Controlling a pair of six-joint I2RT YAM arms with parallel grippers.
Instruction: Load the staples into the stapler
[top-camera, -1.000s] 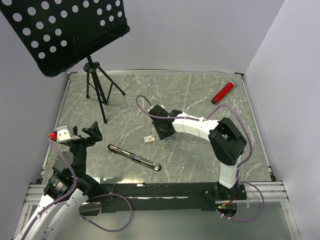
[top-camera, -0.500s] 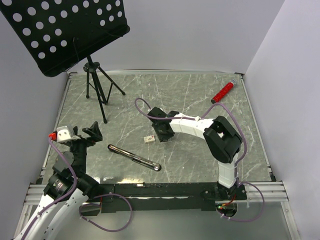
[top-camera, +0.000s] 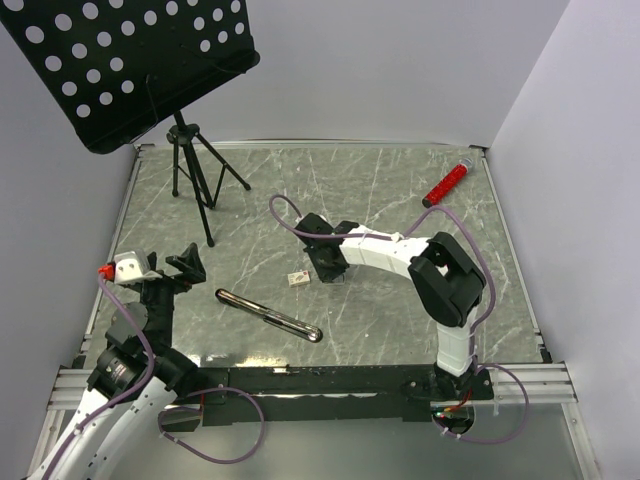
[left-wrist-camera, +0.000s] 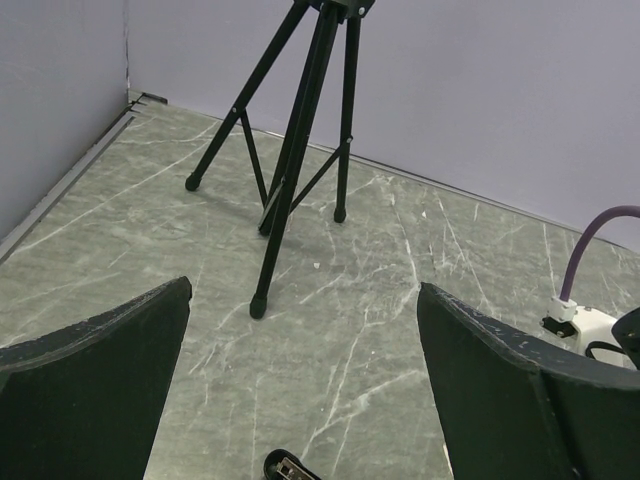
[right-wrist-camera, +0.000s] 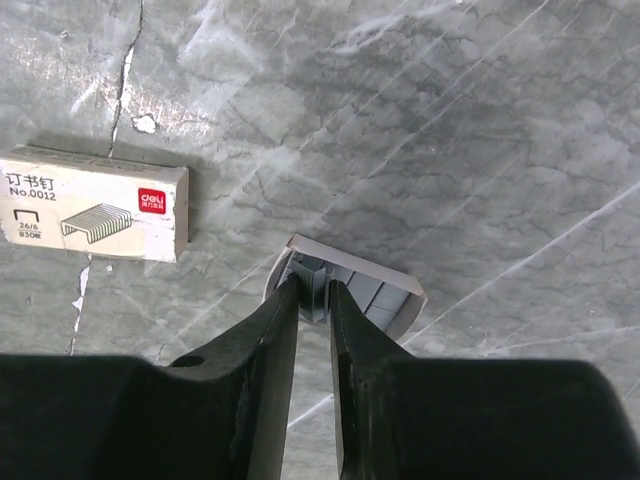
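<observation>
My right end effector (right-wrist-camera: 312, 292) is down on the tabletop (top-camera: 400, 190), its two fingers drawn almost together and not yet closed on a thin grey strip (right-wrist-camera: 311, 275) that stands at the near edge of the grey tray (right-wrist-camera: 372, 291). I cannot tell whether that strip is staples or part of the tray; the fingers cover the tray's near half. The staple box (right-wrist-camera: 95, 215) lies flat just to the left, apart from the tray. From the top camera the tray is hidden under the wrist. The stapler (top-camera: 268, 314) lies well apart, between the two arms, and only its tip shows, cut off, at the bottom of the left wrist view. My left end effector (left-wrist-camera: 300, 300) is spread wide, gripping nothing, facing the tripod (left-wrist-camera: 300, 130).
</observation>
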